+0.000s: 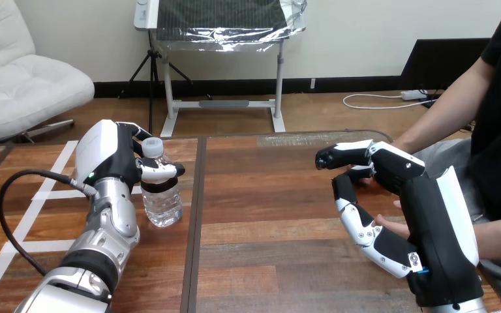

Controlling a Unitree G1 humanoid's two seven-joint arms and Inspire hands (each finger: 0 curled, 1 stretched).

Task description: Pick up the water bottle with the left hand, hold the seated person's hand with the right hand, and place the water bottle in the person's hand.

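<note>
A brown wooden table [267, 215] is seen, its top divided by a dark seam running from the near edge to the far edge. White tape lines [26, 222] are laid on the part toward the left edge.

The right hand [430, 222] is held above the tabletop close to the right edge, about midway between the near and far edges. The person's hand [394, 226] is partly seen behind it, reaching in over the right edge. The right hand is not clasped on the person's hand.

The left hand [114, 160] is positioned in the left half of the tabletop, toward the far edge, and is clamped on the clear plastic water bottle [162, 199]: its thumb is curled round the upper body, below the white screw cap [153, 145].

The bottle is held upright, with its base on the tabletop just left of the seam. It is well apart from the right hand and the person's hand.
</note>
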